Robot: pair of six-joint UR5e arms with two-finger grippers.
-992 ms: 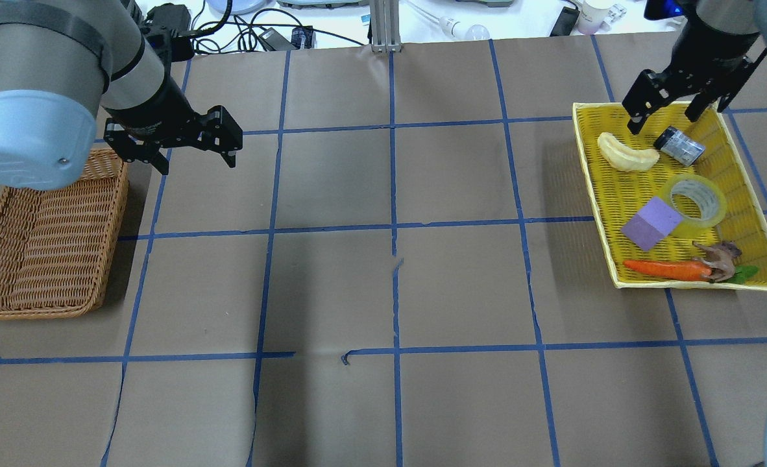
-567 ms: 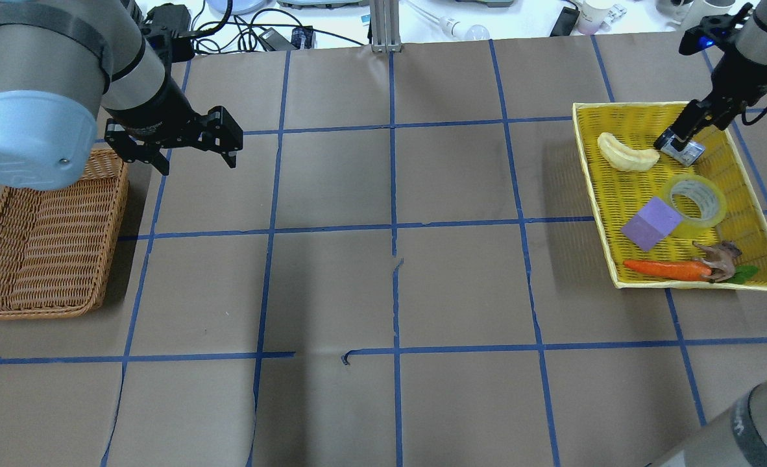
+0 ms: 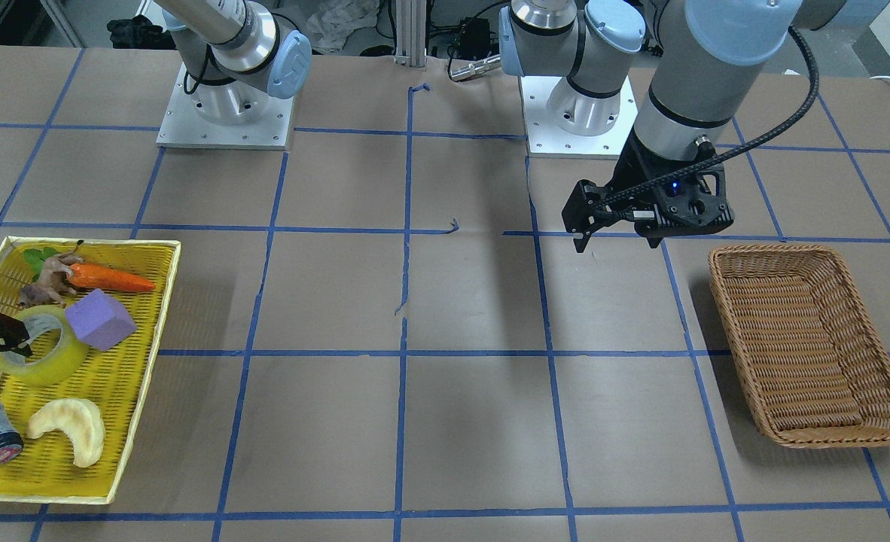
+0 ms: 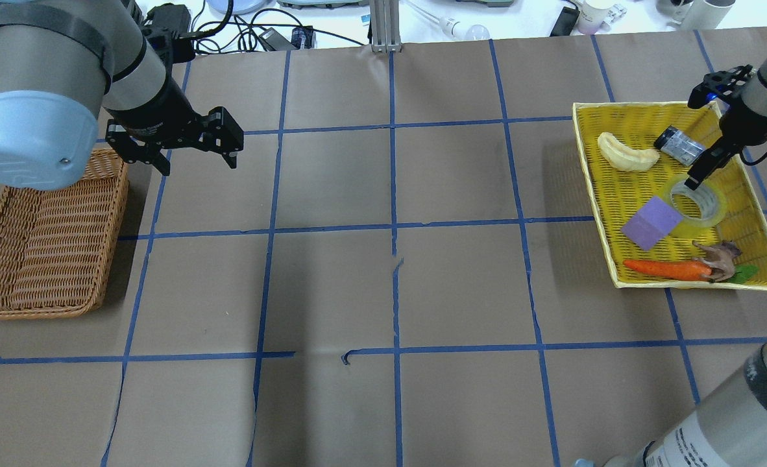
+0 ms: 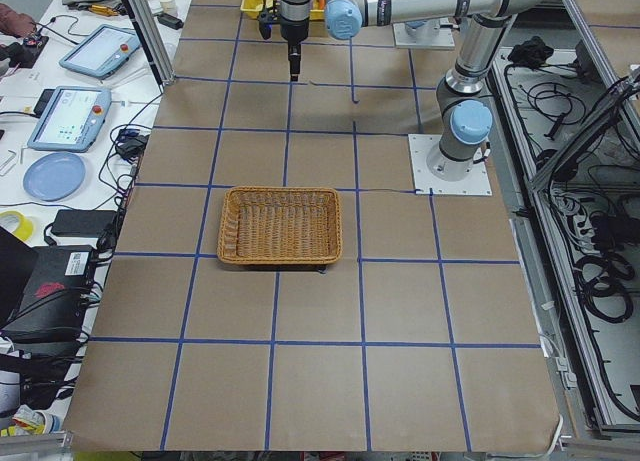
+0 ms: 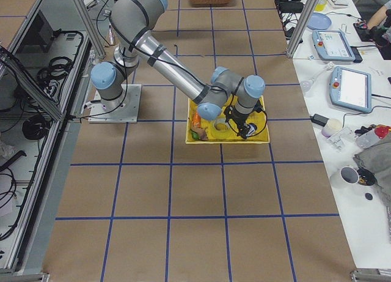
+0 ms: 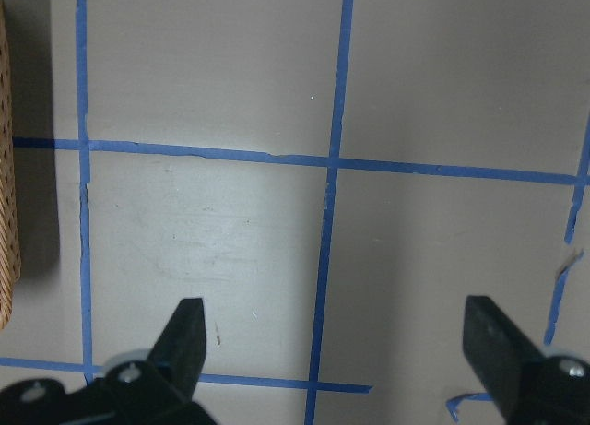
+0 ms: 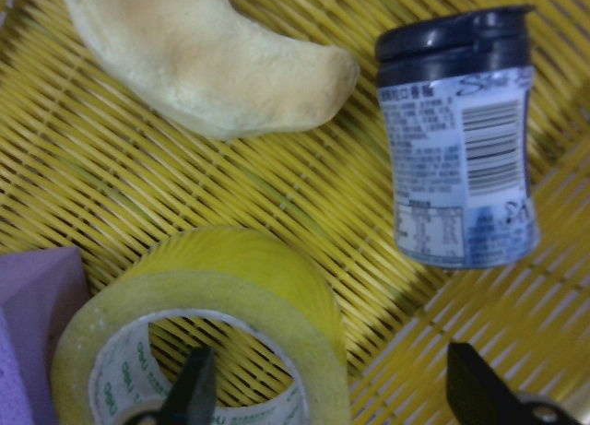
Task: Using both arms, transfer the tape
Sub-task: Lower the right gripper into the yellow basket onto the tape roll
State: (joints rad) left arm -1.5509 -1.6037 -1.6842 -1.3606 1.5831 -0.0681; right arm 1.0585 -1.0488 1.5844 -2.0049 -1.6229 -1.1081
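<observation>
Our right gripper (image 8: pixel 332 393) hung spread over the tape (image 8: pixel 249 268). One finger was above the pale core and the other above the outside of the ring's wall, so the jaws were lined up over the wall without yet pinching it. The tape lay flat in the yellow tray (image 4: pixel 623 188) at the right end of the desk (image 4: pixel 461 285), with a purple block (image 4: pixel 649 224) against it and a dark-capped bottle (image 4: pixel 679 146) just beside.

We judged this to be the pick-up step. Next the gripper would need to come down, close on the wall and lift straight up, so as not to drag the block.

Our left gripper (image 4: pixel 196 166) hovered with fingers wide apart, holding nothing, above bare desk beside the wicker basket (image 4: pixel 114 220) and well apart from the tray. A hand-over near the middle seemed called for.

The desk was brown paper ruled with blue tape lines. Beyond its far edge we saw cables on a white bench, and the side views showed control pendants on a bench alongside.
</observation>
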